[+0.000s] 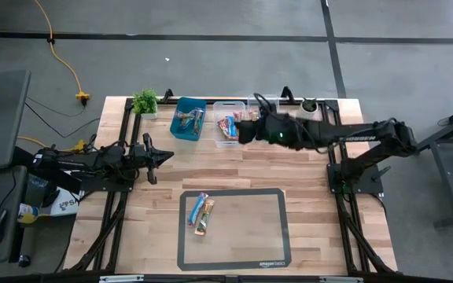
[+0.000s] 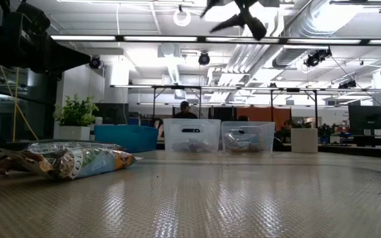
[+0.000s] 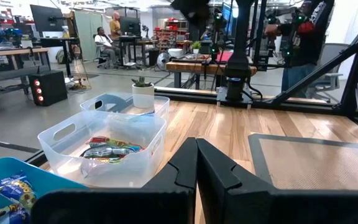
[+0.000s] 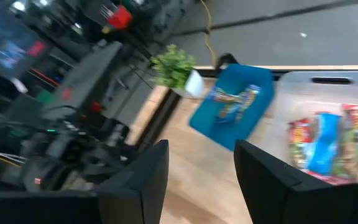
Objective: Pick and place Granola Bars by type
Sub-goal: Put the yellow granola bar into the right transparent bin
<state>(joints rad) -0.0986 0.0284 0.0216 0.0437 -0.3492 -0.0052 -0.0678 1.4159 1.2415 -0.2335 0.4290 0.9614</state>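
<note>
Foil-wrapped Granola Bars [image 1: 200,212] lie in two places: two or three remain on the dark-framed mat [image 1: 274,236] near the front of the bench [image 1: 305,173], and others are sorted into the teal bin [image 1: 187,119] and the clear bin [image 1: 228,124] along the far edge. A second clear bin [image 3: 114,102] stands beside a small potted plant [image 1: 145,101].

Right gripper [image 1: 246,130] hangs over the clear bin with its jaws apart and nothing between them; judged, a bar has just been released there.

Left gripper [image 1: 162,158] waits at the bench's left side, jaws pressed together and empty.

Step in hand, by judgement: the end of a placement. Next move calls for the right arm to travel to the mat, align over one remaining bar, and match its wrapper to the proper bin
</note>
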